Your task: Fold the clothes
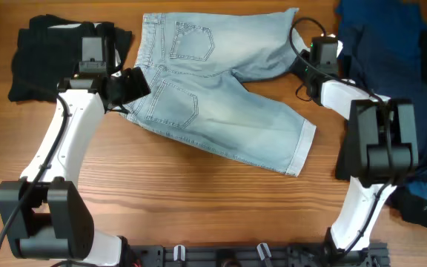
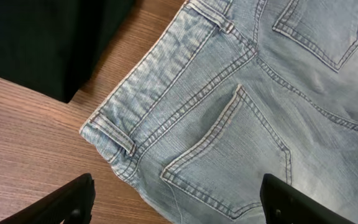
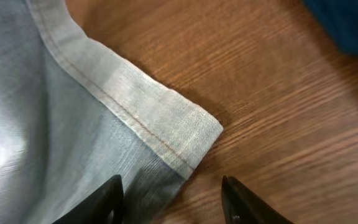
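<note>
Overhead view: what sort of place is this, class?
Probably a robotics lab bench: a left arm and right arm mounted at a wooden table, denim shorts spread between them, a black garment and navy garment alongside.

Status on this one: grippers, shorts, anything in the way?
Left gripper open over waistband corner of denim shorts. Right gripper open at leg hem corner. Shorts spread flat, unfolded. Black garment and navy garment lie aside, clear.

A wooden table [image 1: 199, 200] of warm brown, its grain run from side to side, was seen in all three views, and along its near edge a black bar [image 1: 221, 258] set with small pale clips was shown, partly cut off overhead.
</note>
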You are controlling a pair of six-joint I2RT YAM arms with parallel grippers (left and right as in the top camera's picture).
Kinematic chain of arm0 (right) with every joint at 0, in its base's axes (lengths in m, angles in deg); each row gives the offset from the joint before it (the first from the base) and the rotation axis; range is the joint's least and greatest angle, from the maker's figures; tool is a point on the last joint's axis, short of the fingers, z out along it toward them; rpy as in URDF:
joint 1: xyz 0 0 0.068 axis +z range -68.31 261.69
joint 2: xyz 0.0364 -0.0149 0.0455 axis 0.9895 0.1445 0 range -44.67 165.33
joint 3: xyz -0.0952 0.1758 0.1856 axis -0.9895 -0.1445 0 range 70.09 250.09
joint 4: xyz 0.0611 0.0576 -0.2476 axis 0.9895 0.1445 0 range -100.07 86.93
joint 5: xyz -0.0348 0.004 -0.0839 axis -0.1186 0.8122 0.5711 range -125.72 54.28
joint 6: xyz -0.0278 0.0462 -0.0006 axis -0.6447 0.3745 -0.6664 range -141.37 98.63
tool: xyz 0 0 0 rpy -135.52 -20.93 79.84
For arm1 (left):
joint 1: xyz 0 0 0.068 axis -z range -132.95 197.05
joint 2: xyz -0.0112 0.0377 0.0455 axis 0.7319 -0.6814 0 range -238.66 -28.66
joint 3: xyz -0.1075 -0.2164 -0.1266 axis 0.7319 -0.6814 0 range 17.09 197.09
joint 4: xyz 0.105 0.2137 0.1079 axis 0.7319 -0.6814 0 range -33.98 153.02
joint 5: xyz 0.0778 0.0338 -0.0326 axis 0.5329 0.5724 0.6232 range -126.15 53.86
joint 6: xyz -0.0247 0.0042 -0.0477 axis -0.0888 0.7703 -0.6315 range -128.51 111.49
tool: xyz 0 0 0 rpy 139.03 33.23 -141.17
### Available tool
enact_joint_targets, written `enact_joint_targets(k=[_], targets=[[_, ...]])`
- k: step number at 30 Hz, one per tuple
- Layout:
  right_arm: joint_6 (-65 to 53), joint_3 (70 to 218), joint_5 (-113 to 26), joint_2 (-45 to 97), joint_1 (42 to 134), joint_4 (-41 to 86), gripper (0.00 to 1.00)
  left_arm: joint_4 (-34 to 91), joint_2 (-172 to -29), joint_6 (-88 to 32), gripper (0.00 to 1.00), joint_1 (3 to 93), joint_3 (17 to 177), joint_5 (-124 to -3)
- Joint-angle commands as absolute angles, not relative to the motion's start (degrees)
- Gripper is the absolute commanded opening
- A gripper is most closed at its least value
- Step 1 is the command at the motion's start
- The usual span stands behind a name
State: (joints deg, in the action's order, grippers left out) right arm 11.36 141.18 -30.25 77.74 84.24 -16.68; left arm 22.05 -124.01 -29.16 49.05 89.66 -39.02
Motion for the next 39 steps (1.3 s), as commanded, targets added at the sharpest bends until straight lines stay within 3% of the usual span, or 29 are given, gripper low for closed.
enact_joint_targets(k=[1, 5, 6, 8, 10, 12, 21, 29, 30, 32, 34, 36, 37, 39], targets=[[10.64, 142.21, -29.06, 81.32, 84.87, -18.03, 0.53, 22.05, -123.93, -28.46, 0.85, 49.2, 89.51, -38.01], [9.24, 142.21, -29.04, 82.55, 85.05, -20.31, 0.55, 22.03, -124.06, -28.48, 0.85, 49.2, 89.51, -38.01], [8.57, 142.21, -29.06, 82.66, 85.14, -20.83, 0.5, 22.05, -124.14, -28.46, 0.85, 49.2, 89.51, -38.01], [8.35, 142.21, -28.8, 82.7, 85.18, -21.16, 0.26, 22.05, -124.14, -28.48, 0.85, 49.2, 89.51, -38.01], [8.13, 142.21, -28.8, 82.7, 85.18, -21.14, 0.11, 22.05, -124.14, -28.48, 0.85, 49.2, 89.51, -38.01], [7.91, 142.23, -28.8, 82.61, 85.16, -19.96, 0.04, 22.05, -124.14, -28.48, 0.85, 49.2, 89.51, -38.01], [7.17, 143.19, -28.08, 77.5, 82.89, -10.62, 0.04, 22.03, -124.14, -28.48, 0.85, 49.2, 89.51, -38.04], [6.6, 146.38, -18.6, 69.61, 80.74, 1.62, 0.04, 22.05, -124.14, -28.48, 0.85, 49.2, 89.51, -38.01], [6.64, 146.38, -17.9, 68.82, 80.74, 2.75, 0.09, 22.05, -124.14, -28.48, 0.85, 49.2, 89.51, -38.04], [6.4, 146.38, -17.7, 67.53, 80.74, 4.78, 0.59, 22.05, -124.14, -28.48, 0.85, 49.18, 89.51, -38.04], [6.14, 146.38, -17.7, 66.44, 80.74, 7.12, 0.73, 22.01, -124.14, -28.48, 0.86, 49.2, 89.51, -38.04], [6.36, 146.38, -17.7, 64.6, 80.74, 10.38, 0.94, 21.99, -124.14, -28.48, 0.86, 49.2, 89.51, -38.04], [7.08, 146.38, -17.7, 63.49, 80.74, 11.89, 0.99, 21.86, -124.14, -28.48, 0.86, 49.18, 89.51, -38.04], [7.76, 146.38, -17.92, 60.89, 80.74, 14.4, 1.0, 21.68, -124.14, -28.48, 0.87, 49.18, 89.51, -38.04]])
